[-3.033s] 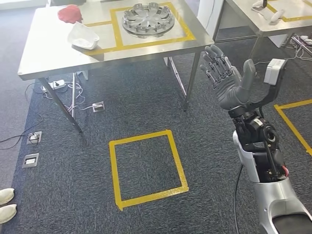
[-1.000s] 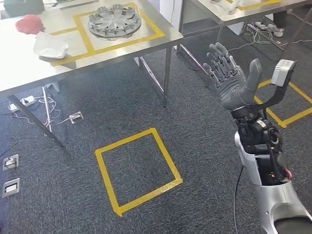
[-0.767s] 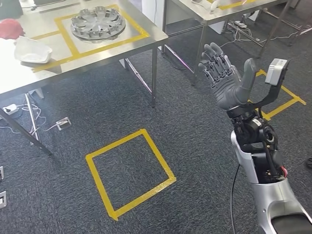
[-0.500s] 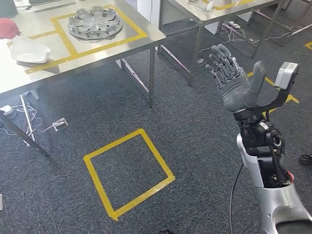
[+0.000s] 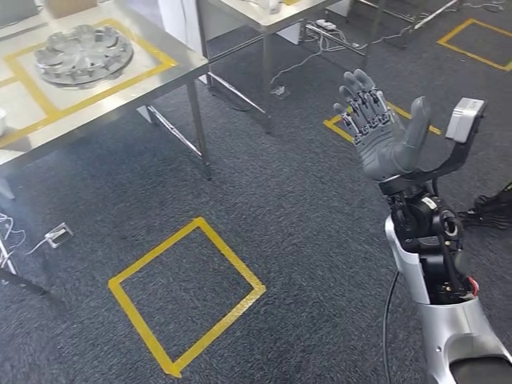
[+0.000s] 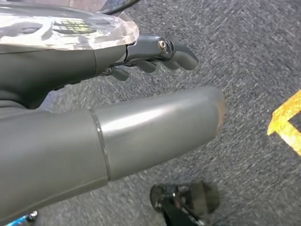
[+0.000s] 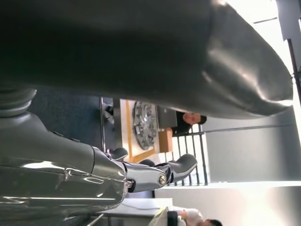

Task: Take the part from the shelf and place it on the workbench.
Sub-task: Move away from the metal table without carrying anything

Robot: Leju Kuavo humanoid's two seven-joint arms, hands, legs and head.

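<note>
Wheel cover sits near table corner; our right hand wide, empty, left hand unclear. Risk: none evident.

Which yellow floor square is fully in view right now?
The tape square on the carpet nearest the robot, left of the raised right hand; the others are cut off or hidden.

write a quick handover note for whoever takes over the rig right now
Right hand: raised, fingers spread, holding nothing.
Left hand: hangs over the carpet with nothing in it.
The round metal part lies on the steel table, inside the yellow tape frame.
Done: judging by that, the part looks placed.
Left: confirm this table is the workbench; no shelf is in sight to check for more parts.
</note>
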